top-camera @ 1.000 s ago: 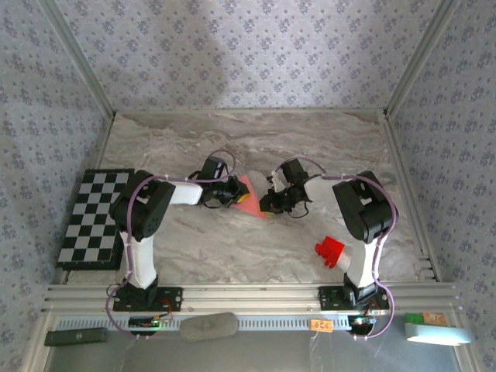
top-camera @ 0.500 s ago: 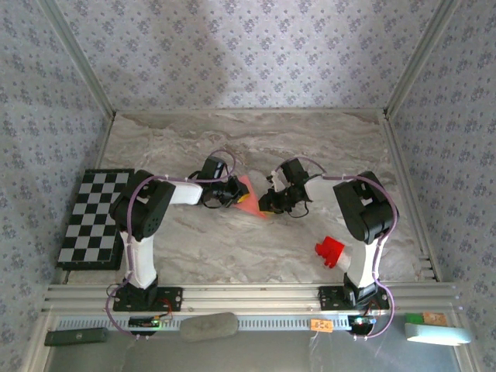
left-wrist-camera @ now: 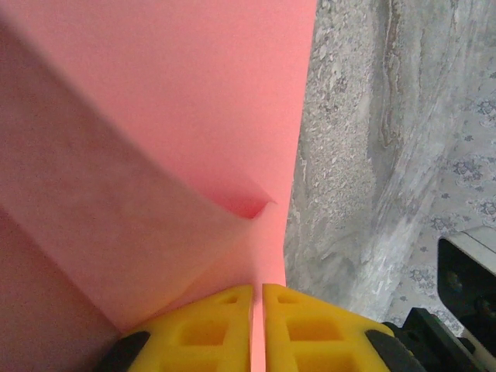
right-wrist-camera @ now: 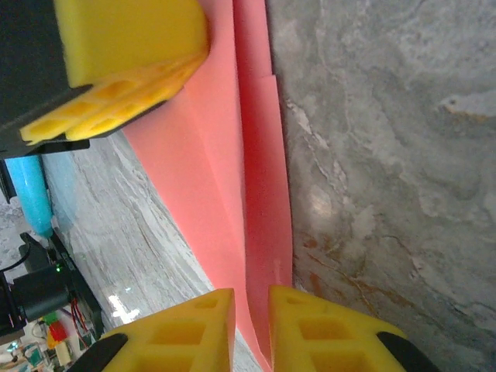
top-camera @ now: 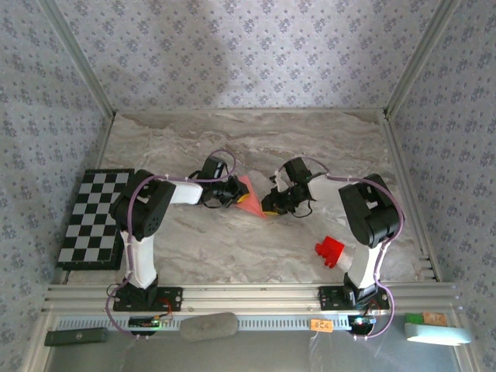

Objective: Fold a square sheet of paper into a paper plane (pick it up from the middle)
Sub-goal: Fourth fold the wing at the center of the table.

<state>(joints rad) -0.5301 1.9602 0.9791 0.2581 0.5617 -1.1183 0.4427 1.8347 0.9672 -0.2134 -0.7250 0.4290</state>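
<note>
The square sheet of paper (top-camera: 248,194) is salmon pink and folded into layers, with a pointed corner toward the near side. It lies between the two arms at the table's middle. My left gripper (top-camera: 232,192) is shut on its edge; in the left wrist view the yellow fingertips (left-wrist-camera: 209,329) pinch the paper (left-wrist-camera: 155,116) with a loose flap beside them. My right gripper (right-wrist-camera: 252,329) straddles the creased edge (right-wrist-camera: 260,170), jaws a little apart, table showing in the gap. The left gripper's yellow finger (right-wrist-camera: 116,70) appears there too.
A small chunky red block (top-camera: 331,251) sits by the right arm's base. A black-and-white chequered board (top-camera: 93,217) lies at the left edge. The marble tabletop (top-camera: 310,139) stretches behind the grippers, bounded by patterned walls and metal rails.
The right arm's elbow has swung slightly to the right and its gripper has shifted a little along the paper. The left arm and the paper stay put.
</note>
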